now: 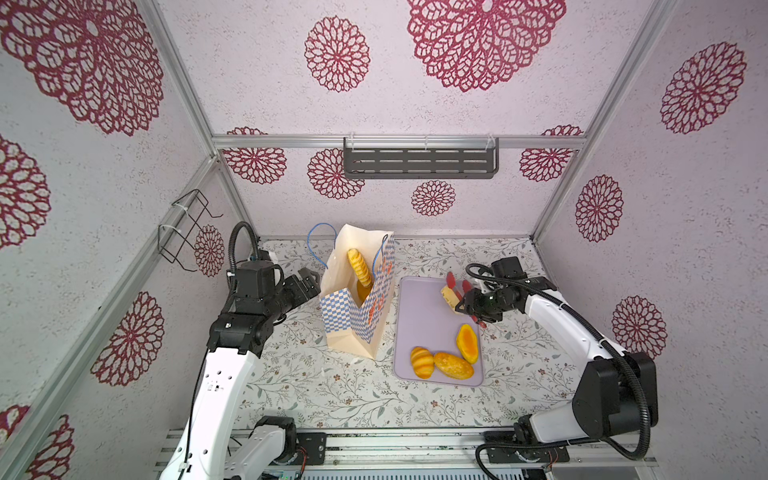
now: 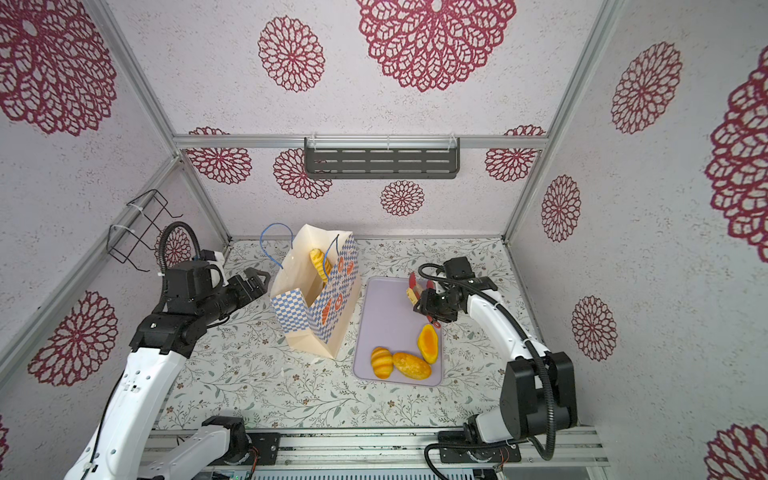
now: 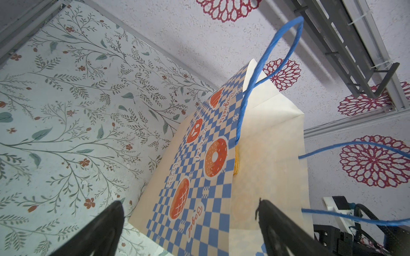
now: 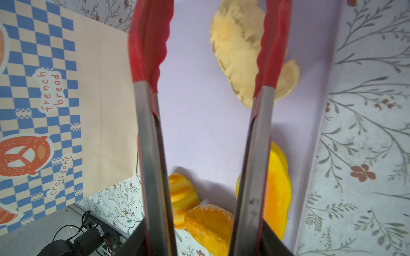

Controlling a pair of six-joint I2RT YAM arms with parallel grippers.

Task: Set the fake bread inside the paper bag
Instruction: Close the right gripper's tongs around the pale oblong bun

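Four fake bread (image 1: 453,365) pieces on lilac tray (image 1: 424,320): three crowd near edge, middle bare, one pale at far end by parted tongs (image 4: 146,55), clamped in right gripper (image 1: 468,305). Fifth leans inside upright paper bag (image 1: 353,332). Left gripper (image 1: 311,283), spread wide, beside bag's wall.

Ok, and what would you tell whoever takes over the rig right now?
Left gripper: open, beside the paper bag.
Right gripper: shut on tongs, tips apart at a pale loaf on the tray.
Done: a ridged loaf leans inside the bag.
To do: the pale loaf, plus a striped bun, seeded roll and yellow loaf at the tray's near end.
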